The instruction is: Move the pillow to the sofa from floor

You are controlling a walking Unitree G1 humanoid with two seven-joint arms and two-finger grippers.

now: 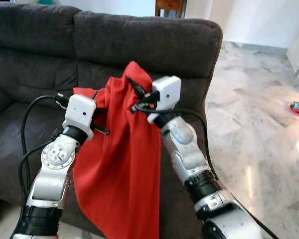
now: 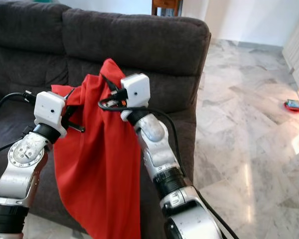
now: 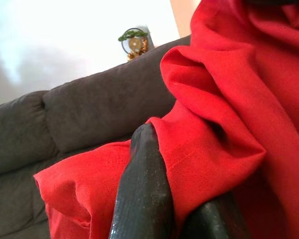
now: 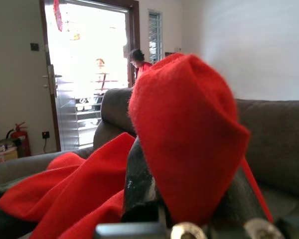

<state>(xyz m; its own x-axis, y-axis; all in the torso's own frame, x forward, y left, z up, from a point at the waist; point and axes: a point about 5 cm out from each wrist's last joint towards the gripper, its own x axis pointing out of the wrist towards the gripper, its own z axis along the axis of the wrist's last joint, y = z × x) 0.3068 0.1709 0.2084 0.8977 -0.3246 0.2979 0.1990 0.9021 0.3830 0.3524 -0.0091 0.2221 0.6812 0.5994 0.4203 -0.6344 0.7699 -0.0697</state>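
The limp red fabric pillow [image 1: 117,164] hangs off the floor before the dark grey upholstered sofa [image 1: 35,55]. The left gripper [image 1: 100,110] and right gripper [image 1: 138,97] are each closed on its upper edge. It appears light, soft and unstructured; grip bunched folds, since single layers may slip.

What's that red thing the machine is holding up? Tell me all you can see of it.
The red pillow looks like limp, soft woven cloth, more an unstuffed cover than a plump cushion. It hangs in long folds in front of the dark grey sofa, clear of the seat. The left tool pinches one upper corner and the right tool grips the other, which peaks higher. A stitched hem shows beside a black finger. Its lower end runs past the bottom of the head views.
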